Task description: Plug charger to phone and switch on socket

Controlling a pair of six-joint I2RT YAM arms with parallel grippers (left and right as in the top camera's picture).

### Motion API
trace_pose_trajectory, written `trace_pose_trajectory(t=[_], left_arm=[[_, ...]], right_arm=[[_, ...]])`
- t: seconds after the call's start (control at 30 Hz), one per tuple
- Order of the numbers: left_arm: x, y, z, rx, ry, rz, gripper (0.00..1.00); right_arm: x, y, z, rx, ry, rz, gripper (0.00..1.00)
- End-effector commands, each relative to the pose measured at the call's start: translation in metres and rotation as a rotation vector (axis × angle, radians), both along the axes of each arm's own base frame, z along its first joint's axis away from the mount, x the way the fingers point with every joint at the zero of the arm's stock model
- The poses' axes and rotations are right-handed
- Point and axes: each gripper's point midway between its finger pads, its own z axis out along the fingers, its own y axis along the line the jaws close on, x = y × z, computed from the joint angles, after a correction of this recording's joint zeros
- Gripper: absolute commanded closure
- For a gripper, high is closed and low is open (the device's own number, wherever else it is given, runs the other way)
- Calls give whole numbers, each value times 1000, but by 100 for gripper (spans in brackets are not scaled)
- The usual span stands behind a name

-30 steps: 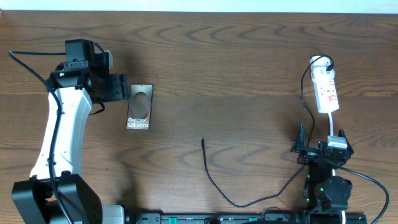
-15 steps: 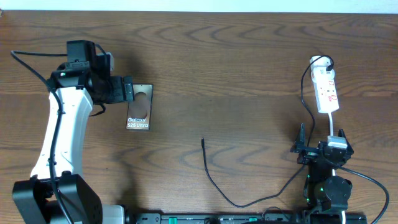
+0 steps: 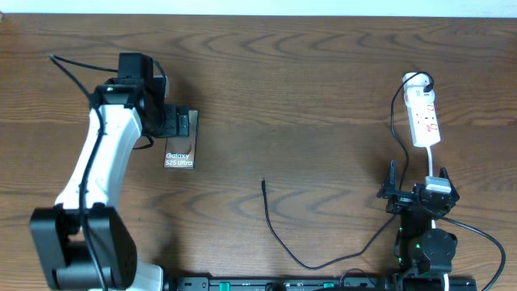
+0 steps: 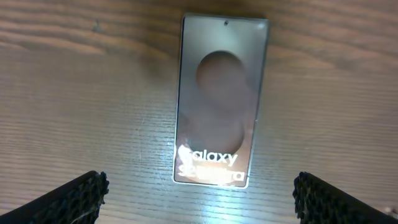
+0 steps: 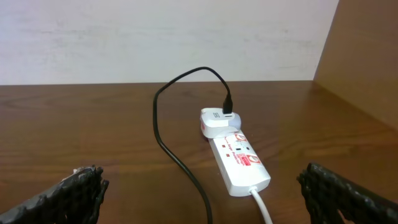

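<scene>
Dark wood table [image 3: 323, 81]. Left gripper [image 3: 179, 124] above phone [image 4: 221, 99], jaws wide, holding nothing. Right gripper [image 5: 208, 196] jaws wide, facing socket [image 5: 239, 162]. Charger [image 3: 264, 187] tip lies loose mid-table.

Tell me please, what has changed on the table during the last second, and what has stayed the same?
The left end effector moved sideways from beside the phone to over its far end, jaws wide open, gripping nothing. Nothing was taken hold of or let go. The phone, the charger, the socket and the right end effector stayed where they were.
</scene>
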Motion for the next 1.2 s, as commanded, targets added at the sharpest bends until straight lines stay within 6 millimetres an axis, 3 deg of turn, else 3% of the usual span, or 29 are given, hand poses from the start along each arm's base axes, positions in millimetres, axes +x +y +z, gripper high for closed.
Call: trace_pose_trajectory(t=[0.0, 0.2, 0.6, 0.83, 1.17], left_arm=[[5, 3, -15, 14, 36, 9, 2], [12, 3, -38, 14, 68, 9, 2], [17, -2, -66, 15, 110, -6, 2], [21, -17, -67, 18, 96, -45, 2], [25, -12, -67, 45, 80, -39, 2]], right_arm=[[0, 3, 0, -8, 1, 12, 1], [0, 3, 0, -8, 1, 12, 1], [0, 3, 0, -8, 1, 11, 1], [0, 3, 0, -8, 1, 12, 1], [0, 3, 0, -8, 1, 12, 1]])
